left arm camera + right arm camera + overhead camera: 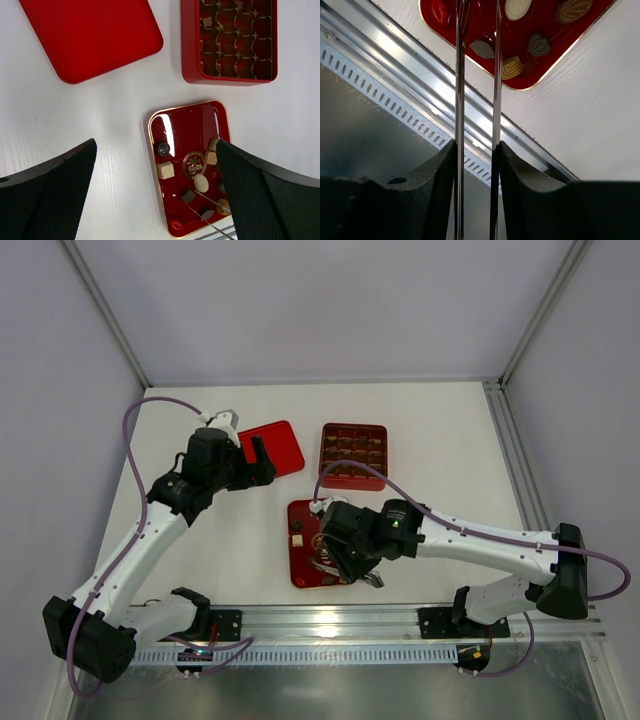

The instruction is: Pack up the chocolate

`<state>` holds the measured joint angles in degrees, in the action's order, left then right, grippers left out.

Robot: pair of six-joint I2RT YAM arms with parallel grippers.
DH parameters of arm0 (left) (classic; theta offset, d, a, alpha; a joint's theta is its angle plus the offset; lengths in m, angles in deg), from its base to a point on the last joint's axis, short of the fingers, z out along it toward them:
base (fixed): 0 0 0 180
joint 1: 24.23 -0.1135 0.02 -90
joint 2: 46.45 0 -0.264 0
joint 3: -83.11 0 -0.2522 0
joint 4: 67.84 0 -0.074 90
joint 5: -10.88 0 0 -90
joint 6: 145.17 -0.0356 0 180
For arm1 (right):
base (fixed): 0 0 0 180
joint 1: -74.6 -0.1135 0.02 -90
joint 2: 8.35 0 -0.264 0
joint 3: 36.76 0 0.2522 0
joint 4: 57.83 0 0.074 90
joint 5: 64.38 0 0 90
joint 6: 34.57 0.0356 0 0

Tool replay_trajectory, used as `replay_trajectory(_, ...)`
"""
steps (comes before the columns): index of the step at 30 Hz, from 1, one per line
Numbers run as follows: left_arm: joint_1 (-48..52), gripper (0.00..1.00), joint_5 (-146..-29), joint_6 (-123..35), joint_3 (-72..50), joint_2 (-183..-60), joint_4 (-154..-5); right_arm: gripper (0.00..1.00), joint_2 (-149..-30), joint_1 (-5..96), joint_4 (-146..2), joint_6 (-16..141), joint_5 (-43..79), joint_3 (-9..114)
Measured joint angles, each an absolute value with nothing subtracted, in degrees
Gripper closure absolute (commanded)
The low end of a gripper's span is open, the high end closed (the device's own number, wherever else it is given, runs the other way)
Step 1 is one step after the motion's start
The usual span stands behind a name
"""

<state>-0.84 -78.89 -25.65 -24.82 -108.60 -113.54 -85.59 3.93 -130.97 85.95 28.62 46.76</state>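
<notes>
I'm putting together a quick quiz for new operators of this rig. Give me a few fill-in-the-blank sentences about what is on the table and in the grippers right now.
1. The right gripper is clamped on a pair of thin metal ____.
2. The loose chocolate lies in the tray whose rim is ____ in colour.
3. The left gripper has its jaws wide ____ and holds nothing.

Missing words: tweezers; gold; open.
</notes>
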Motion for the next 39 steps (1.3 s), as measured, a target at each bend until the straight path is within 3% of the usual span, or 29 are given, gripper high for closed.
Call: replay_trajectory(39,-0.84,0.00,-78.87,-25.65,-24.82,-108.60,-113.54,0.61,-90.61,3.67,-130.31,85.53,28.97,46.80)
